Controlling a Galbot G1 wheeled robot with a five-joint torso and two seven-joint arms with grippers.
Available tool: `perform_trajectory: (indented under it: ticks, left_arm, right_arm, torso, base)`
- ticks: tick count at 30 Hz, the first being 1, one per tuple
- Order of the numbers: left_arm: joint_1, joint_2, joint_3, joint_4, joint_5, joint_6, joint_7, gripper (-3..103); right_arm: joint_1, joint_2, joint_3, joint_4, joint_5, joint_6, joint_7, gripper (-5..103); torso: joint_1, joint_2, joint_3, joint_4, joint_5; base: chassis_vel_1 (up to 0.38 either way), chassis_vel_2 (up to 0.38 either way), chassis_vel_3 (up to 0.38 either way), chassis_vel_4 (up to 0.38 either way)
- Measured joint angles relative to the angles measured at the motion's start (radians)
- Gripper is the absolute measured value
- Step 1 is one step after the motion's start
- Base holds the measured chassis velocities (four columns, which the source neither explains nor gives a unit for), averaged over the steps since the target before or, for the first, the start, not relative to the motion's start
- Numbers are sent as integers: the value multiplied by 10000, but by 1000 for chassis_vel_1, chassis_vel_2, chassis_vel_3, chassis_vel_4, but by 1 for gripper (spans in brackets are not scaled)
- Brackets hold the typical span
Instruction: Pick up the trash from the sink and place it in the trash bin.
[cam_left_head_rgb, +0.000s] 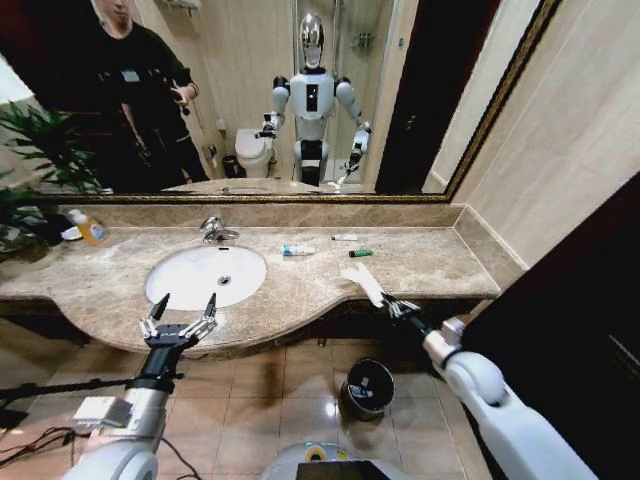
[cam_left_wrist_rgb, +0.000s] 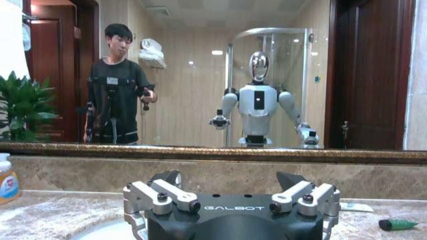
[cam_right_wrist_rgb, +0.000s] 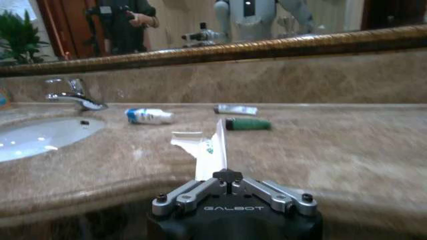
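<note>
A: What fills the middle of our head view?

B: The beige-brown marble countertop (cam_left_head_rgb: 300, 285), running across the whole width under the mirror (cam_left_head_rgb: 300, 90). The sink (cam_left_head_rgb: 185, 270) is sunk into it left of centre, a white oval basin, and as far as we can see nothing lies inside it. The chrome faucet (cam_left_head_rgb: 213, 230) stands at its far rim.

A: And below the counter?

B: The trash bin (cam_left_head_rgb: 367, 388) sits on the tiled floor at lower centre-right of the frame, round and dark with a shiny rim.

A: Our arms?

B: The left gripper (cam_left_head_rgb: 183, 308) hangs at the lower left of the head view, in front of the counter's edge before the sink, fingers spread wide and gripping nothing. The right gripper (cam_left_head_rgb: 392, 304) is right of centre at the counter's front edge, clenched on a flat white wrapper (cam_left_head_rgb: 363, 282) that sticks up and forward from its tips over the marble.

A: What else lies on the counter?

B: Towards the mirror, just right of the sink, a blue-and-white tube (cam_left_head_rgb: 297, 250). Further right, a small white tube (cam_left_head_rgb: 344, 237) and just in front of it a green piece (cam_left_head_rgb: 360, 253). At the far left of the frame stands a yellow-orange bottle (cam_left_head_rgb: 90, 230) with a white cap.
</note>
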Motion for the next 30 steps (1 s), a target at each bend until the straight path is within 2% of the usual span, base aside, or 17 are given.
perform_trajectory:
  ticks: [6,15,19,20,22,23,30]
  left_arm:
    - [0,0,0,1,0,0,0,100]
    - [0,0,0,1,0,0,-1,100]
    - [0,1,0,1,0,0,-1,100]
    - [0,0,0,0,0,0,-1,100]
    - [0,1,0,1,0,0,-1,100]
    - [0,0,0,0,0,1,-1,100]
    - [0,0,0,0,0,1,-1,100]
  right_arm:
    - [-1526,350,525,155,-42,685,-262,0]
    - [-2359,815,457,-412,-557,1416,-452,0]
    - [-1984,1070,45,-1561,-966,1701,-474,0]
    - [-1506,1215,-181,-2408,-1246,1852,-456,0]
    - [-1310,1254,-260,-2723,-1341,1908,-438,0]
    - [-869,1313,-457,-3423,-1505,2044,-399,0]
    - [336,1457,-1059,-5553,-1829,2522,-353,0]
  torso:
    - [-1,0,0,-1,-2]
    - [0,0,0,-1,-3]
    - [-1,0,1,-1,-1]
    - [0,-1,1,-1,1]
    - [1,-2,1,0,2]
    - [2,-2,1,1,0]
    - [2,-2,1,1,-1]
  base:
    - [0,0,0,0]
    - [0,0,0,0]
    - [0,0,0,0]
    - [0,0,0,0]
    - [0,0,0,0]
    - [0,0,0,0]
    - [0,0,0,0]
